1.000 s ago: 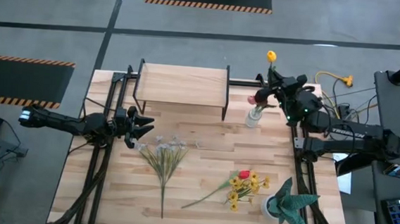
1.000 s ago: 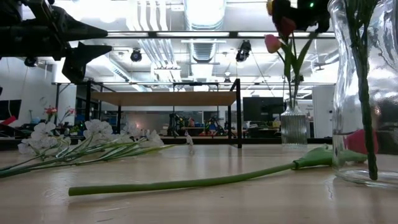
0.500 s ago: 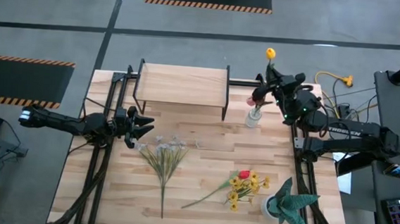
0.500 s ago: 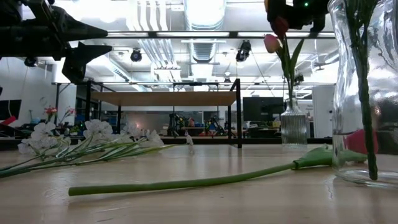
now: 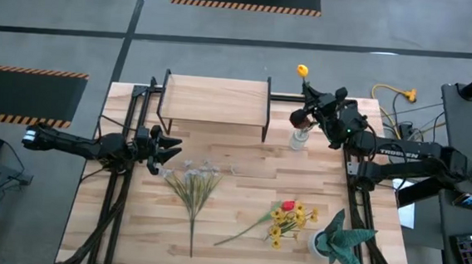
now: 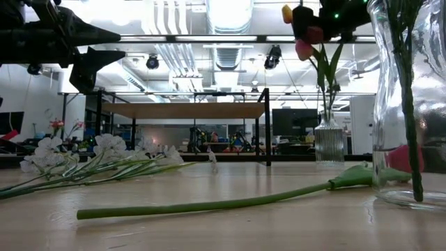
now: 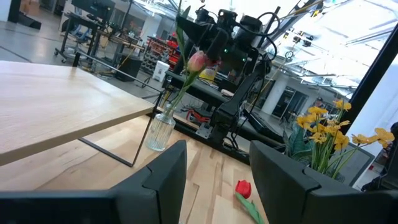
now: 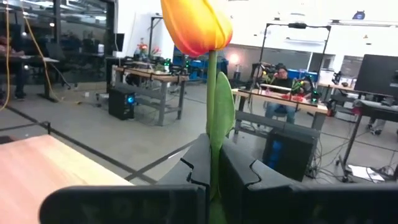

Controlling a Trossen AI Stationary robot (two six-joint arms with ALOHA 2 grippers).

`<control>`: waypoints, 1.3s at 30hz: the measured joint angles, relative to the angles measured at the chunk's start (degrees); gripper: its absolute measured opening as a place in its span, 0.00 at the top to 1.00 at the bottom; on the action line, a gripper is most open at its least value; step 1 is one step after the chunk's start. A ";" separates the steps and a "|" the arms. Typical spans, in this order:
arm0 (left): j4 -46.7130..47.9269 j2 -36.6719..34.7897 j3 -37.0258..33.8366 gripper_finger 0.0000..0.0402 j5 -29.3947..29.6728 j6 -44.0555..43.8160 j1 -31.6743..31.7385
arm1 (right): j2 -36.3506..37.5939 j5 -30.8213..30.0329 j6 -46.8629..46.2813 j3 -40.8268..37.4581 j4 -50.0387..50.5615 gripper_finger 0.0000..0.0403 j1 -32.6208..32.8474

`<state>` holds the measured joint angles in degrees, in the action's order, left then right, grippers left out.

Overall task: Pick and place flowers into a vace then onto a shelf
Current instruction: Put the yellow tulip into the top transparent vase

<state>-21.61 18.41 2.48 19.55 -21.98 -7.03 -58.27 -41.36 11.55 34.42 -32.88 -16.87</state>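
Observation:
My right gripper (image 5: 316,97) is shut on a yellow-orange tulip (image 5: 302,70) above the far right of the table, just over a small glass vase (image 5: 300,139). A pink tulip (image 6: 303,49) stands in that vase. The shelf (image 5: 215,97) stands to the vase's left on thin black legs. My left gripper (image 5: 169,151) hangs open and level at the table's left, beside a bunch of white blooms (image 5: 196,182) lying flat. A red tulip (image 5: 288,206) lies on the table near its front right, beside a yellow sprig standing in a large clear glass vessel. My right gripper pinches the tulip's green stem (image 8: 213,134) between its two fingers (image 8: 198,163), some way below the bloom (image 8: 196,25). The fingers lie across the stem, roughly level. The bloom stands above the fingers, clear of the table. The stem's lower end is hidden by the gripper.
A green spiky plant in a white pot (image 5: 338,239) stands at the front right corner. A large clear glass vessel (image 6: 408,104) stands close to the low camera. Bare wood lies between the shelf and the flowers.
My right gripper has carried the yellow-orange tulip a little toward the table's left and slightly down, nearer over the vase. The tulip has tipped, so its bloom now leans farther left. The gripper stays shut on the stem.

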 joint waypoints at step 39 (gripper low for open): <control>0.00 0.00 0.00 0.60 0.22 0.00 -0.02 | 9.15 -0.65 7.98 4.08 -3.14 0.98 0.38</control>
<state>-21.61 18.41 2.48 19.77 -21.98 -7.05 -49.11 -42.00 19.53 38.50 -36.03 -16.49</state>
